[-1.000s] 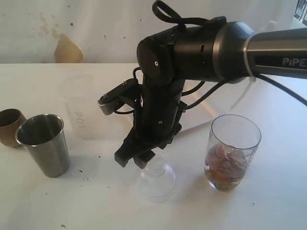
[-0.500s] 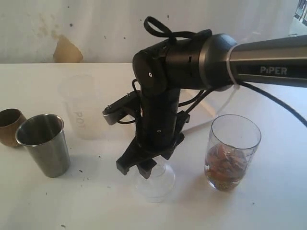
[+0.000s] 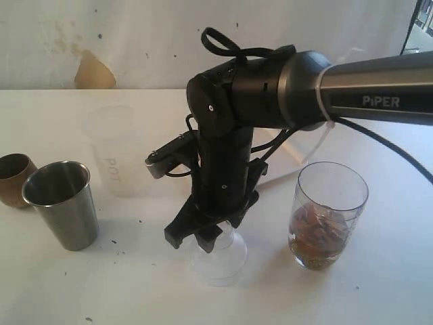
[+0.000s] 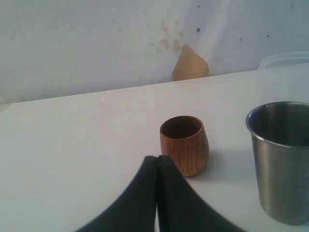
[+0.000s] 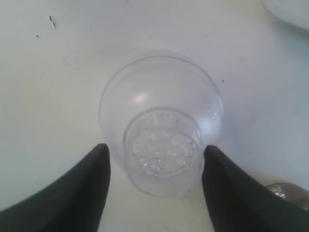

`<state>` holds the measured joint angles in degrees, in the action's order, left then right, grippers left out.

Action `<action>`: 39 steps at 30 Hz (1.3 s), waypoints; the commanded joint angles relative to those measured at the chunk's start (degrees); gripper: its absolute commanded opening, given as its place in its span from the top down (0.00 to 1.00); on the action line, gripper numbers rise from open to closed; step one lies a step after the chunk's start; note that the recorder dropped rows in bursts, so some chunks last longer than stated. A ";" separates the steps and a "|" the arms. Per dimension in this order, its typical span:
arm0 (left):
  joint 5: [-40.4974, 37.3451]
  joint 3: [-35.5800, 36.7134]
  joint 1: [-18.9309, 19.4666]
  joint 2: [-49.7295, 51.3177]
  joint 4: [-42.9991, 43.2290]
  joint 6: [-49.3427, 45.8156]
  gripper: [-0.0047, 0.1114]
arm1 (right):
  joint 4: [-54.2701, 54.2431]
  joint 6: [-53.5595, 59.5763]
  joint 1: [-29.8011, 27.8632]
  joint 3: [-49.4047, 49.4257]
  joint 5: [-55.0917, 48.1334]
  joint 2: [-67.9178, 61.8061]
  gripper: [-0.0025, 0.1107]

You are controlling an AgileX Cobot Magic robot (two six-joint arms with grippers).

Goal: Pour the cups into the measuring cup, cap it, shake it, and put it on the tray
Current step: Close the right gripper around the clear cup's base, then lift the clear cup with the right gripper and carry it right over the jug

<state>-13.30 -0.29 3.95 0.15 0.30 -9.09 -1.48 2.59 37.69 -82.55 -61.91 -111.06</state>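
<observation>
**At lower centre of the exterior view: right gripper poised over the lid, capping not yet begun**

I read the pouring stage as finished. The measuring cup [image 3: 328, 217] stands at lower right of the exterior view, uncapped, with brownish contents in its lower part. At the left edge, the brown cup [image 3: 13, 177] and the steel tumbler [image 3: 62, 203] stand upright, and both look empty in the left wrist view. The frosted cup [image 3: 111, 159] stands behind them, upper left of centre; I cannot tell whether anything is in it.

The step in hand, as I judge it, is fetching the lid [image 3: 223, 261]. It rests rim-down on the table, just left of the measuring cup, with its raised ribbed top facing up at the wrist camera, so its axis is vertical. My right gripper [image 5: 154, 159] hangs directly above it, jaws apart on either side of that raised top. One side shows a gap, so nothing is clamped. My left gripper [image 4: 158, 193] is idle near the brown cup, jaws pressed together on nothing.

The measuring cup's long axis is vertical, mouth up, tapering to a narrower base.

Capping, shaking and placing on the tray [image 3: 292, 162] all remain; the tray lies behind the arm, centre right.
</observation>
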 commanded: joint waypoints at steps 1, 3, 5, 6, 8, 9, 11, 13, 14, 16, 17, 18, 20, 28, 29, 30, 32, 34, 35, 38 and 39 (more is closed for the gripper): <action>-0.02 0.29 -0.21 -0.15 0.15 0.13 0.96 | -0.35 -0.26 -0.02 -0.07 0.45 0.02 0.52; -0.02 0.29 -0.21 -0.15 0.15 0.13 0.96 | -1.02 -0.26 -0.02 -0.07 1.15 -0.39 0.52; -0.02 0.29 -0.21 -0.15 0.15 0.13 0.96 | -1.28 -0.26 -0.02 -0.07 1.21 -1.01 0.52; -0.02 0.29 -0.21 -0.15 0.15 0.13 0.96 | -1.28 -0.26 -0.02 -0.07 1.03 -1.23 0.52; -0.02 0.29 -0.21 -0.15 0.15 0.13 0.96 | -1.40 -0.26 -0.02 -0.07 0.43 -2.01 0.52; -0.02 0.29 -0.21 -0.15 0.15 0.13 0.96 | -1.40 -0.26 -0.02 -0.07 -0.02 -2.30 0.52; -0.02 0.29 -0.21 -0.15 0.15 0.13 0.96 | -1.40 -0.26 -0.02 -0.07 -0.29 -2.63 0.52; -0.02 0.29 -0.21 -0.15 0.15 0.13 0.96 | -1.40 -0.26 -0.02 -0.07 -0.29 -2.66 0.54; -0.02 0.29 -0.21 -0.15 0.15 0.13 0.96 | -1.40 -0.26 -0.02 -0.07 -0.29 -2.66 0.56; -0.02 0.29 -0.21 -0.15 0.15 0.13 0.96 | -1.40 -0.26 -0.02 -0.07 -0.84 -2.54 0.65; -0.02 0.29 -0.21 -0.15 0.15 0.13 0.96 | -1.29 -0.15 -0.02 -0.17 -1.00 -2.35 0.70; -0.02 0.29 -0.21 -0.15 0.15 0.13 0.96 | -1.29 0.12 -0.02 -0.17 -1.11 -2.10 0.77; -0.02 0.29 -0.21 -0.15 0.15 0.13 0.96 | -1.29 0.58 -0.02 -0.17 -1.24 -1.12 0.90; -0.02 0.29 -0.21 -0.15 0.15 0.13 0.96 | -1.29 1.66 -0.02 -0.17 -1.70 6.74 0.98; -0.02 0.29 -0.21 -0.15 0.15 0.13 0.96 | -1.29 1.66 -0.02 -0.17 -1.84 8.00 0.98; -0.02 0.29 -0.21 -0.15 0.15 0.13 0.96 | -1.29 1.66 -0.02 -0.17 -2.11 9.30 0.98; -0.02 0.29 -0.21 -0.15 0.15 0.13 0.96 | -1.29 1.66 -0.02 -0.28 -2.71 11.97 0.98; -0.02 0.29 -0.21 -0.15 0.15 0.13 0.96 | -1.04 1.66 -0.02 -0.28 -4.02 14.29 0.98; -0.02 0.29 -0.21 -0.15 0.15 0.13 0.96 | -0.67 1.40 -0.02 -0.28 -4.83 15.55 0.98; -0.02 0.29 -0.21 -0.15 0.15 0.13 0.96 | 2.15 -1.31 -0.02 -0.28 -8.05 18.82 0.98; -0.02 0.29 -0.21 -0.15 0.15 0.13 0.96 | 3.78 -2.24 -0.02 -0.28 -8.05 19.84 0.98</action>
<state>-13.30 -0.29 3.95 0.15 0.30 -9.09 -1.24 2.55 37.69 -82.78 -67.55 -94.41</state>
